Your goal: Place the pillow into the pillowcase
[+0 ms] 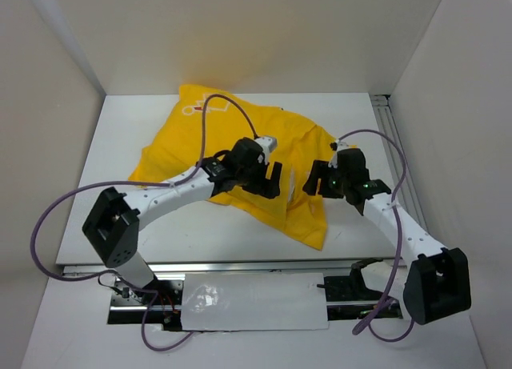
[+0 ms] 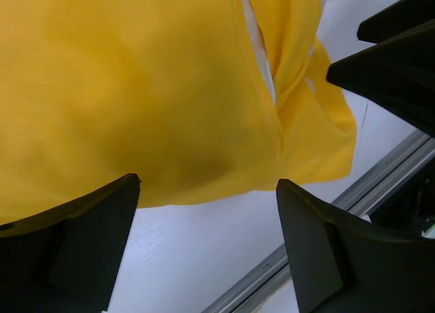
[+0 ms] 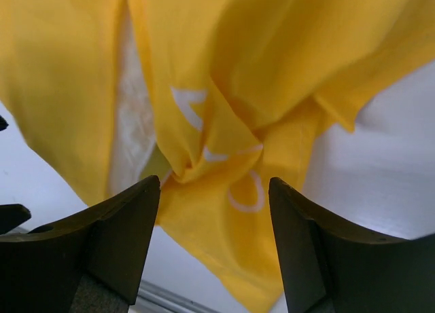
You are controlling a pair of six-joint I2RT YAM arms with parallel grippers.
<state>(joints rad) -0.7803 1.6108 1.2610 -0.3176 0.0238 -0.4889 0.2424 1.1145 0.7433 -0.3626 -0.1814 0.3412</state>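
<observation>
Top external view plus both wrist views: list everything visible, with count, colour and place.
table: one, white, walled on three sides.
pillowcase: one, bright yellow, crumpled mid-table.
pillow: one, cream-white, only a sliver showing between the pillowcase's layers.
rail: one, silver, along the table's right edge.
cables: two, purple, looping off the arms.
left gripper: one, black, open, over the pillowcase's near edge.
right gripper: one, black, open, over the pillowcase's bunched folds.

White table (image 1: pixel 224 237) – plain pale walls (image 1: pixel 264 33) on three sides – metal rail (image 1: pixel 240 266) along near edge.
</observation>
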